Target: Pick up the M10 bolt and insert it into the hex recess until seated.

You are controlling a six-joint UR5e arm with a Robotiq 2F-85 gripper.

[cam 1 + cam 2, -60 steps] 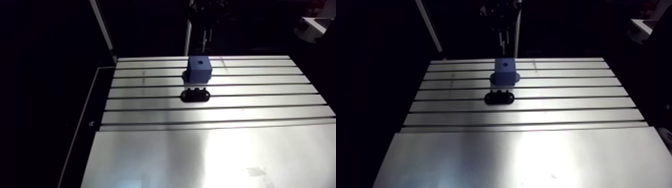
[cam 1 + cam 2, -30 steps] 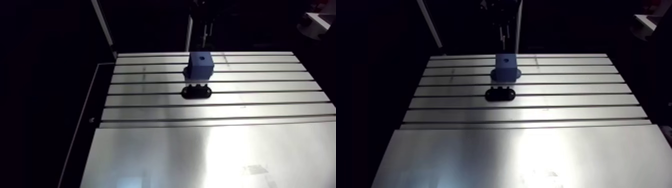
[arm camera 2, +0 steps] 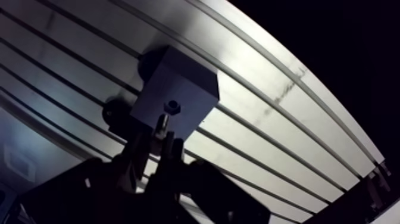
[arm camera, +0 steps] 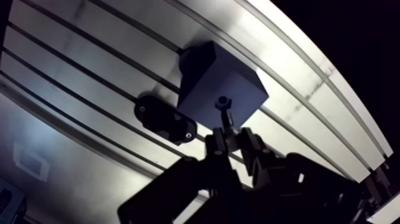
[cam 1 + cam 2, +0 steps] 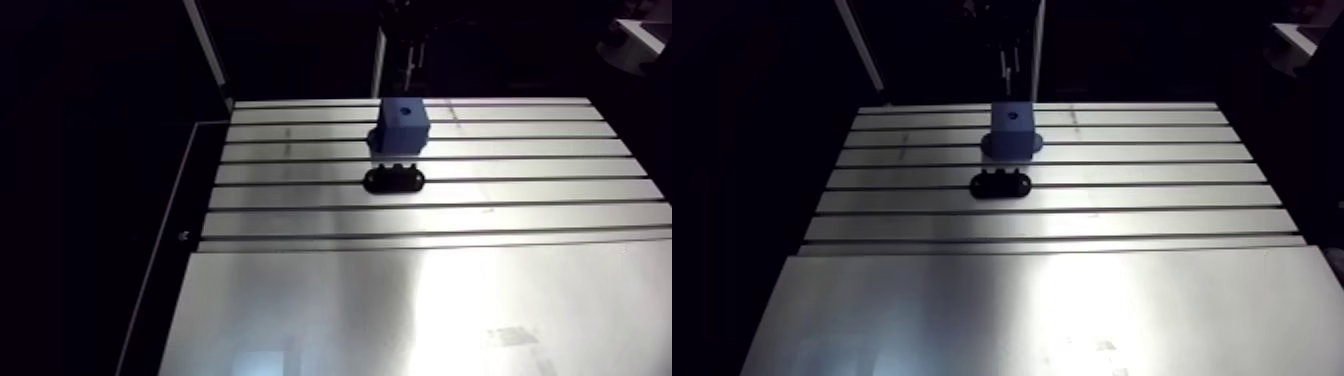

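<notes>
- The M10 bolt [image 4: 227, 119] is off the worktop, carried by the gripper [image 4: 232, 138]. The fingers [image 4: 215, 146] pinch its shank from both sides, and its free end points at the top face of the blue block [image 4: 208, 71].
- In the wrist view that free end meets a small hex shape in the middle of the block's top. I cannot tell whether this is the bolt's own head or the rim of the hex recess [image 5: 403, 110], nor whether bolt and block touch yet.
- What has just changed: the whole arm view has slid a little against the earlier pictures, so the arm carrying the camera has moved. The block and the black holder [image 5: 393, 179] sit on the same ribs of the worktop [image 5: 400, 300] as before, so neither has been pushed.
- My reading is that the pick is done and the bolt is lined up over the recess, while insertion and seating are still to do. The next move calls for a straight push down with the head's flats matched to the recess, or the head may ride on the rim.
- Count: one bolt, one blue block with one recess, one black holder with three small knobs on top, and one gripper with two fingers.
- The block stands near the worktop's far edge, about midway between its side edges. The holder lies just beside it on the near side, across one slot.
</notes>
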